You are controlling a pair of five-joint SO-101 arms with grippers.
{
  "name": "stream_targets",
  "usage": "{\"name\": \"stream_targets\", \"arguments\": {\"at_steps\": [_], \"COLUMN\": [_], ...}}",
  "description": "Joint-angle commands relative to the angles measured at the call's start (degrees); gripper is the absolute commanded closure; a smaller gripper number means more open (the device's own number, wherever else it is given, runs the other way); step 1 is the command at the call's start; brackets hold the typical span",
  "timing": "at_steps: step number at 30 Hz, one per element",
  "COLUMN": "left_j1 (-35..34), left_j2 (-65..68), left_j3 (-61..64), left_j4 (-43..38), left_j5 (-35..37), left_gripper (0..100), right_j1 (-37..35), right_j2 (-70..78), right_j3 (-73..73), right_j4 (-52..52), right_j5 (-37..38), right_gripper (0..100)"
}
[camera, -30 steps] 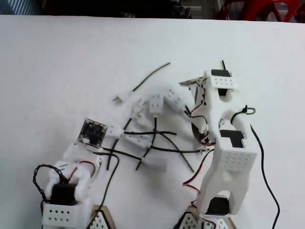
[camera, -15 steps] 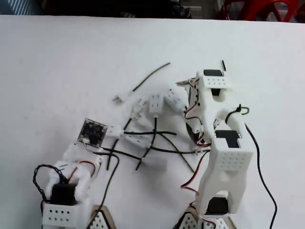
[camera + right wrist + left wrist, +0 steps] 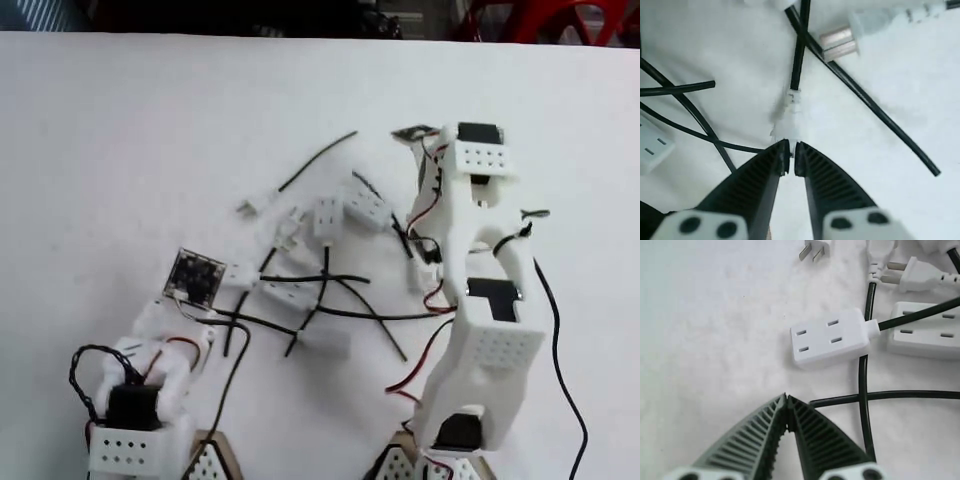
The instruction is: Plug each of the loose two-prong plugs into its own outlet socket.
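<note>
**White plugs and sockets lie in a knot of black cord**

White plastic makes up every task piece. The outlet blocks and plugs lie scattered on the desk among crossing black cords.

In the left wrist view the nearest outlet block is flat and rounded, with a black cord leaving one end. It shows four narrow slots in two pairs, all unfilled. A second block lies just beside it, and its visible slots are unfilled too.

Beyond them lie two loose plugs. A small plug lies apart from the cords, and a longer plug has both flat prongs showing.

The left claw is closed tip to tip on nothing. It hangs above bare desk near the first block.

The right claw is drawn in to a slit, with its tips at the end of a white corded plug. I cannot tell whether it pinches that plug. A metal-pronged plug lies near, beside a crossing cord.
</note>
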Motion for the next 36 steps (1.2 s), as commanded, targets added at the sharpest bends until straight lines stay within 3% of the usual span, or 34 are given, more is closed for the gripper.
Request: {"name": "stream_targets", "arguments": {"at_steps": [1, 9, 14, 19, 36], "left_j1": [0.57, 0.57, 0.57, 0.57, 0.57], "left_j2": [-0.84, -0.84, -0.84, -0.84, -0.84], "left_j3": [-0.26, -0.26, -0.26, -0.26, -0.26], "left_j4": [-1.23, -1.23, -1.32, -1.32, -1.32], "left_j5": [0.35, 0.35, 0.35, 0.35, 0.35], "left_gripper": [98, 98, 98, 98, 98], "right_j1": [0.75, -1.10, -1.80, -1.98, -1.45], "right_j2": [-2.42, 5.76, 4.09, 3.74, 3.21], "right_j3": [-2.46, -2.90, -2.46, -2.20, 3.52], "right_j4": [-3.30, -2.33, 1.10, 1.10, -1.01], "right_j5": [0.97, 0.79, 0.70, -2.73, -3.34], "right_gripper": [98.1, 97.1, 88.4, 88.2, 88.2]}}
